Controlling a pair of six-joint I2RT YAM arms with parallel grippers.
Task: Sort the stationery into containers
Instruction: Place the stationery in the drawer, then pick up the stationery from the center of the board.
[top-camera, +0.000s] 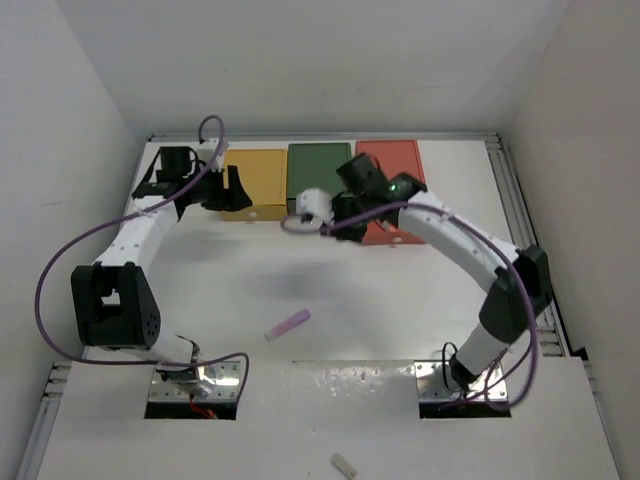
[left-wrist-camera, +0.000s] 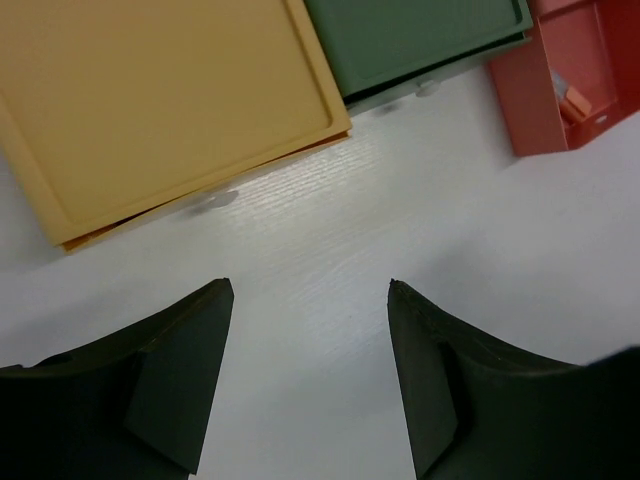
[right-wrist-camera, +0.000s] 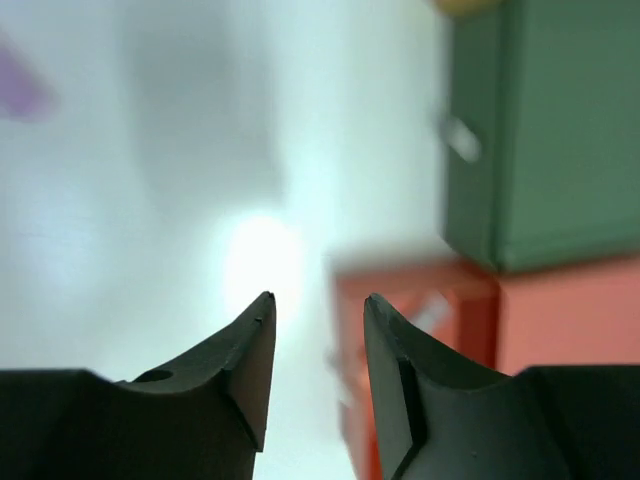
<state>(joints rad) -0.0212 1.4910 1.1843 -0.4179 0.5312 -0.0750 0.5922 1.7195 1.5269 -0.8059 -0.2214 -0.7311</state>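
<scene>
A lilac stick (top-camera: 288, 323) lies alone on the white table, well in front of the containers; it is a purple blur (right-wrist-camera: 20, 90) in the right wrist view. The mustard yellow box (top-camera: 258, 178) (left-wrist-camera: 160, 110), dark green box (top-camera: 318, 165) (left-wrist-camera: 420, 40) and salmon red box (top-camera: 392, 160) (left-wrist-camera: 560, 90) stand in a row at the back. The red box's drawer (right-wrist-camera: 420, 330) is pulled out, with something orange (left-wrist-camera: 575, 100) inside. My left gripper (top-camera: 228, 190) (left-wrist-camera: 310, 285) is open and empty before the yellow box. My right gripper (top-camera: 338, 212) (right-wrist-camera: 318, 297) is open and empty beside the red drawer.
A plain pale stub (top-camera: 343, 465) lies on the near platform between the arm bases. White walls enclose the table on the left, back and right. A metal rail (top-camera: 515, 200) runs along the right edge.
</scene>
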